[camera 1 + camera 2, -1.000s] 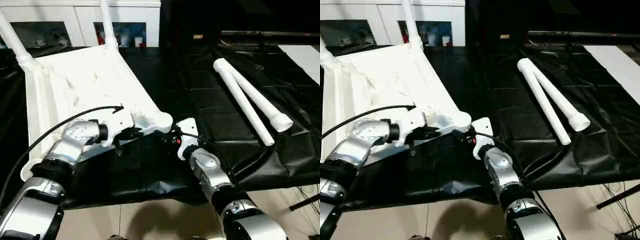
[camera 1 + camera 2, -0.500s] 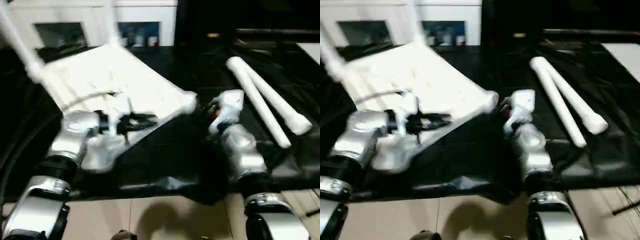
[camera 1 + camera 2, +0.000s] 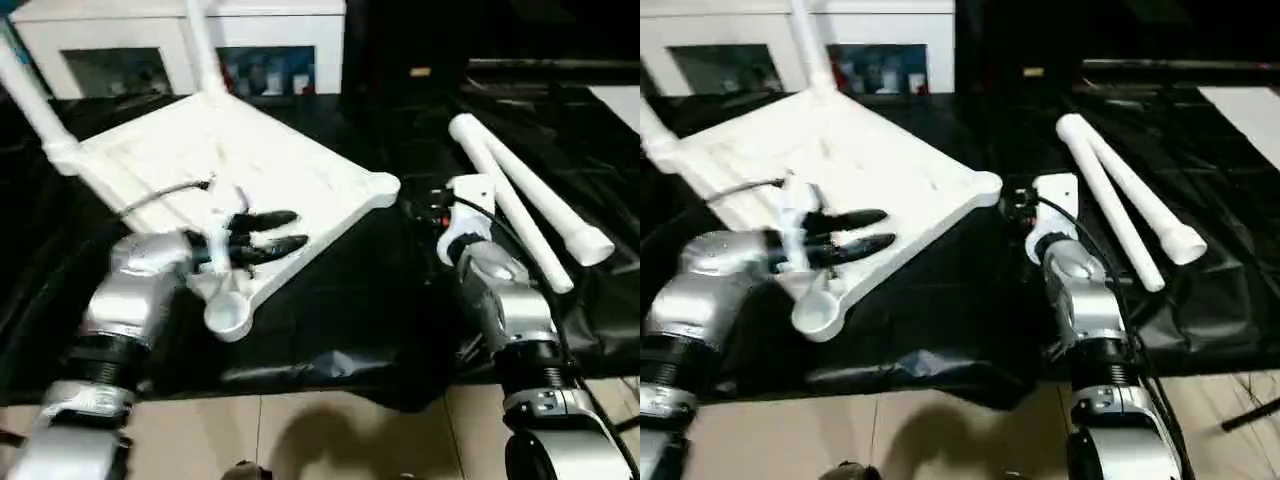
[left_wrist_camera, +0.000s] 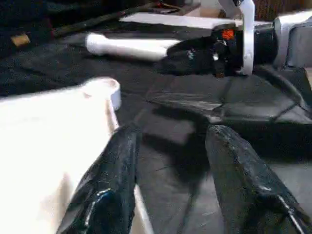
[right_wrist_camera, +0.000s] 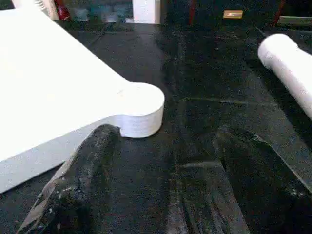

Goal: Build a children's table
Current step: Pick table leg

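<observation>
1. Dim room overall. The white tabletop [image 3: 230,165] beside the left gripper [image 3: 285,230] is overexposed, ribs washed out.
2. Soft glare on the black sheet [image 3: 330,330] below both grippers.
3. Left forearm motion-smeared.
4. Wrist views: own fingers [image 4: 112,185] blurred, close-range.
</observation>
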Available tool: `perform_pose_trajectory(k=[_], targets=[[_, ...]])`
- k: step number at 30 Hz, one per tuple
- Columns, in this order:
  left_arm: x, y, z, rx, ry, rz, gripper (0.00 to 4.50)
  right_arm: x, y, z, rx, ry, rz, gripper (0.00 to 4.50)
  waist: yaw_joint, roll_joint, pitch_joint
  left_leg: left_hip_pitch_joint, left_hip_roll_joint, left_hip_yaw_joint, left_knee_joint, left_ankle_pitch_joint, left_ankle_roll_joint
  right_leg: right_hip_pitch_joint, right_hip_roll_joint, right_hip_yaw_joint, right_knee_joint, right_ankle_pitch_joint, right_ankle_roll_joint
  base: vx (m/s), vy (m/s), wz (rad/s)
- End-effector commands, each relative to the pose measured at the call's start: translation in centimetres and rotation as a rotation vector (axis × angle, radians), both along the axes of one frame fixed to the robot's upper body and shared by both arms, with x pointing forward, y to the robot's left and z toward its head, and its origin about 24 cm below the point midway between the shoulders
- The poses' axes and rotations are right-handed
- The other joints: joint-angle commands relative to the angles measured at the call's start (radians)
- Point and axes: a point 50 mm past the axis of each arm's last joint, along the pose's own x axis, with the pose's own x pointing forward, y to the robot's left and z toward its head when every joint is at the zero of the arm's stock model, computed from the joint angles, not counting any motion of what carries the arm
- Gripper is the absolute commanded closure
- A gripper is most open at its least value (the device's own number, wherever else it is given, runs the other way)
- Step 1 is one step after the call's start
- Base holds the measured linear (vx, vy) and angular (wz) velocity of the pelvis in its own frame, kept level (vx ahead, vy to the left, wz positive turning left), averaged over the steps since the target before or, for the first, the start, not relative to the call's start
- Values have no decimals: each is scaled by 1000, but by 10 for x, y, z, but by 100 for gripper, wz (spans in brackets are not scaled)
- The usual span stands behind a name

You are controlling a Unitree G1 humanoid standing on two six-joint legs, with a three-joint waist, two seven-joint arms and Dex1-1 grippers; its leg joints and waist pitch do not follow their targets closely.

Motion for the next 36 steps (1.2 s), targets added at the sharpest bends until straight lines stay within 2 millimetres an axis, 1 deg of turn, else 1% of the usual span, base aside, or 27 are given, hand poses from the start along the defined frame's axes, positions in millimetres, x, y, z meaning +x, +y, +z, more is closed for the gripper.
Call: perform_pose_trajectory(k=[1,3,4,6,7,9,10,12,13,15,16,19,20,21,22,24,25,26,27,28,30,31,32,33,34,35,36], targets=[[-3,-4,-17,176,19,-31,170,0,-2,1,-25,18,1,114,1,-15,-83,26,3,7,-56,-22,50,57,-17,16,-49,165,-236,0,0,0],[-4,2,-28,293,54,-47,149,2,1,3,-35,23,21,114,-1,-8,-84,28,2,5,-56,-20,41,54,-17,15,-48,168,-220,0,0,0],[-4,2,-28,293,54,-47,141,2,1,3,-35,23,21,114,-3,-12,-84,28,1,5,-57,-24,31,55,-17,15,-47,172,-216,0,0,0],[-5,19,-33,429,77,-58,125,3,2,7,-68,24,56,114,-3,-8,-85,28,0,3,-58,-37,16,57,-18,15,-47,175,-221,0,0,0],[-5,23,-33,458,78,-55,125,3,2,8,-80,23,64,114,-4,-10,-83,28,1,4,-58,-50,10,56,-18,15,-48,167,-225,0,0,0],[-5,33,-30,504,86,-52,125,2,1,9,-98,26,91,114,-7,-10,-81,27,-1,4,-60,-72,0,57,-18,15,-50,143,-227,0,0,0],[-5,41,-27,531,80,-38,125,0,0,10,-107,31,110,114,-8,-6,-79,28,0,4,-61,-85,-5,55,-19,16,-50,126,-229,0,0,0],[-9,59,-19,597,78,-41,125,-4,-3,10,-133,40,147,114,-8,-8,-79,26,1,1,-63,-101,-10,58,-19,16,-51,107,-224,0,0,0],[-16,72,-11,625,86,-61,125,-8,-7,9,-154,47,163,114,-11,-6,-76,27,1,0,-64,-115,-16,55,-19,16,-51,89,-222,0,0,0],[-19,79,-7,625,103,-64,125,-10,-9,8,-164,52,168,114,-14,-5,-75,29,2,1,-65,-129,-20,53,-18,17,-53,66,-222,0,0,0],[-28,93,0,630,133,-65,125,-14,-13,6,-175,63,175,114,-13,5,-74,34,3,0,-67,-156,-34,48,-18,17,-53,44,-233,0,0,0],[-47,118,14,640,204,-52,125,-21,-21,2,-196,84,171,114,-15,14,-72,39,3,1,-70,-199,-46,39,-13,16,-56,18,-242,0,0,0],[-50,121,17,632,213,-50,125,-22,-22,2,-197,86,169,114,-14,13,-73,41,4,1,-70,-204,-47,40,-14,17,-55,20,-246,0,0,0],[-52,122,19,628,218,-49,125,-23,-23,2,-197,88,168,114,-14,14,-71,40,2,1,-71,-207,-48,39,-12,16,-56,16,-249,0,0,0],[-58,125,29,577,213,-45,125,-27,-25,2,-196,91,158,114,-10,18,-68,44,5,3,-72,-231,-52,35,-12,16,-58,4,-258,0,0,0],[-59,122,41,487,171,-23,125,-31,-26,3,-180,90,150,114,-1,17,-68,45,6,4,-72,-240,-53,34,-13,17,-57,-4,-259,0,0,0],[-57,116,49,392,135,3,125,-35,-27,3,-164,92,141,114,6,20,-68,47,5,6,-72,-246,-57,32,-13,17,-55,-11,-262,0,0,0],[-55,113,52,348,106,19,125,-37,-27,3,-153,91,138,114,6,16,-67,47,5,6,-72,-248,-56,33,-13,17,-56,-16,-263,0,0,0],[-51,109,54,302,61,49,125,-40,-27,3,-133,90,137,114,12,19,-66,44,5,6,-72,-249,-57,34,-14,17,-57,-30,-257,0,0,0],[-45,108,54,264,17,109,125,-42,-27,2,-112,94,136,114,14,15,-65,43,3,5,-73,-255,-59,36,-14,18,-60,-48,-246,0,0,0],[-38,106,55,223,-19,193,125,-44,-28,1,-98,101,127,114,15,15,-64,43,2,4,-74,-275,-66,36,-16,20,-65,-93,-227,0,0,0],[-24,105,52,170,-62,363,125,-46,-28,-2,-79,120,109,114,14,9,-65,42,2,4,-73,-277,-70,38,-14,21,-67,-110,-214,0,0,0],[-19,102,49,133,-59,407,125,-46,-27,-4,-63,126,100,114,15,10,-64,45,1,4,-71,-281,-73,36,-15,21,-70,-124,-209,0,0,0],[-17,100,47,117,-54,423,125,-46,-27,-5,-56,129,98,114,16,12,-66,45,0,3,-70,-279,-74,37,-17,22,-69,-129,-204,0,0,0],[-12,79,31,50,5,442,125,-39,-20,-8,-67,126,92,114,11,14,-69,35,0,-1,-72,-248,-79,43,-18,21,-69,-130,-188,0,0,0],[-12,74,27,46,16,430,125,-37,-18,-8,-81,117,93,114,10,10,-69,36,-1,-1,-71,-245,-80,41,-19,20,-72,-132,-188,0,0,0],[-12,71,25,45,21,422,125,-36,-17,-8,-89,111,94,114,9,18,-70,34,-3,-2,-70,-238,-81,41,-19,20,-71,-135,-187,0,0,0]])
